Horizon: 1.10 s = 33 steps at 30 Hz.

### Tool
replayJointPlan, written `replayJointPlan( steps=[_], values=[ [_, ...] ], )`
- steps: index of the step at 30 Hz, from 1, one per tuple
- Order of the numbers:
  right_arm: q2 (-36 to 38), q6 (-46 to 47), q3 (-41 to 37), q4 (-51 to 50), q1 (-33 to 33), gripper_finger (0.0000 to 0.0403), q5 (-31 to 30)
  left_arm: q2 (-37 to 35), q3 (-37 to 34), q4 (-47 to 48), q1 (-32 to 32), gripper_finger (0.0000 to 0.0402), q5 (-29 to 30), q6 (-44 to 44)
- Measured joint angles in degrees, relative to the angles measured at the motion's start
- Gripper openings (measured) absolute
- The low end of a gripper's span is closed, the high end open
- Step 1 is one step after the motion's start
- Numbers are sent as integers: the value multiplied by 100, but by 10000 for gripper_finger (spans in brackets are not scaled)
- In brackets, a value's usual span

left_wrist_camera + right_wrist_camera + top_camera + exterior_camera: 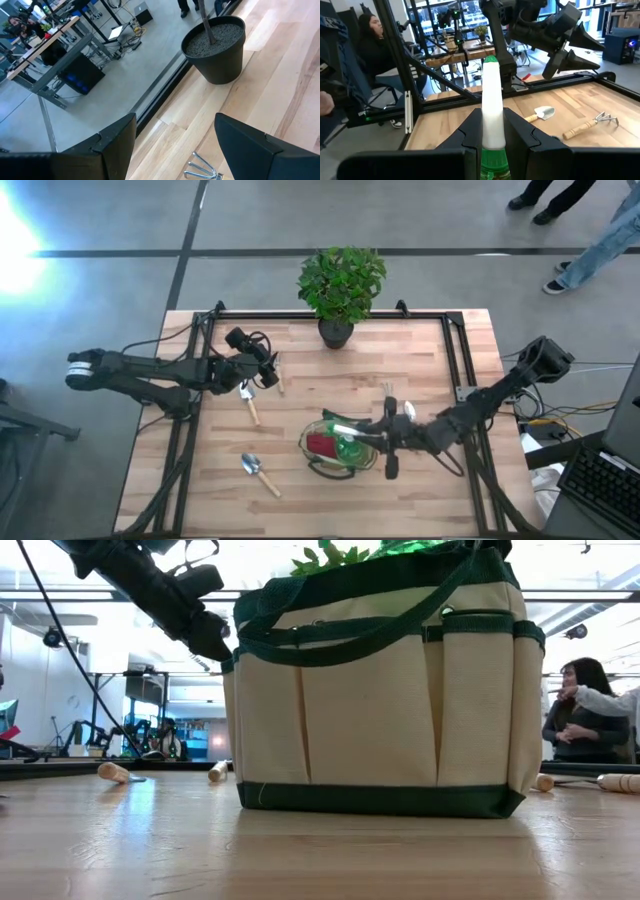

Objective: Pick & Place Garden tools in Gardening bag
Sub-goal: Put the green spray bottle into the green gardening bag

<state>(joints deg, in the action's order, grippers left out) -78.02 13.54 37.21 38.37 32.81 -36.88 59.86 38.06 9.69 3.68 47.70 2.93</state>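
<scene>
Spray bottle [491,130], pinched upright between the right gripper [385,442] fingers, hangs over the bag [312,450] at lower centre, while the left gripper [262,370], fingers spread, waits at upper left.

The high view looked straight down on the table [200,480]; the low view sat at tabletop level, close against the bag [380,710]. Each wrist view looked forward past its own fingers, the right one sharing the fork [590,125] ahead of the left gripper [268,372].
</scene>
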Motion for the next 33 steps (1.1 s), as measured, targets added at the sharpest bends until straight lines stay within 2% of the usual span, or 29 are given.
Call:
replayJointPlan(
  steps=[17, 33],
  values=[
    [0, 330, -333, -41, 222, 42, -502, 0, 0, 0, 0, 271, 0, 5],
    [2, 627, -557, -3, 257, 42, -514, 0, 0, -22, 0, 271, 0, 5]
  ],
)
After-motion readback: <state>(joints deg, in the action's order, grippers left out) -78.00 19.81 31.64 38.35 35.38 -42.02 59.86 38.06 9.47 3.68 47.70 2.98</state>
